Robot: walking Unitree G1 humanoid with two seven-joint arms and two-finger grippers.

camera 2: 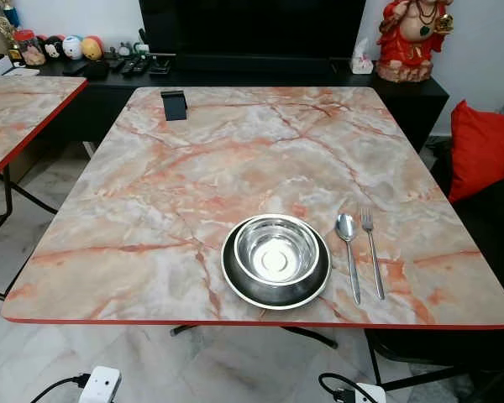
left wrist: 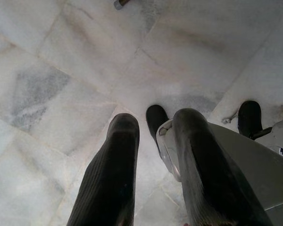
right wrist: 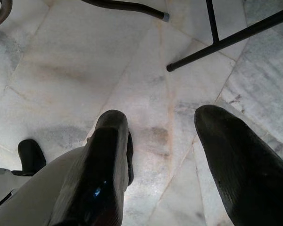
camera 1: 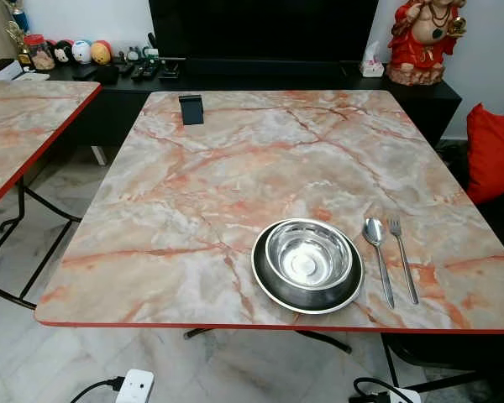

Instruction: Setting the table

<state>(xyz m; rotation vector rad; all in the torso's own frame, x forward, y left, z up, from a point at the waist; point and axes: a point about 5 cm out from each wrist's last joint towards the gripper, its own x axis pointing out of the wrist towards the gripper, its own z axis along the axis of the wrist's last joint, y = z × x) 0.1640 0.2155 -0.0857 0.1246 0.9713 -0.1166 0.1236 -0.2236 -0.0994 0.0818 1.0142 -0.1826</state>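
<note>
Left eye view: a steel bowl (camera 1: 309, 254) nests in a dark plate (camera 1: 269, 285) near the front edge of the marble-patterned surface (camera 1: 218, 168). Just to the plate's right lie a spoon (camera 1: 377, 252) and fork (camera 1: 402, 256), side by side, long axes running front to back. Both arms hang idle over the floor tiles (left wrist: 61, 70): the left tool (left wrist: 153, 125) has its fingers slightly parted, the right tool (right wrist: 162, 125) is spread wide, each holding nothing. The cutlery lies on the right arm's side, likely the nearer.
</note>
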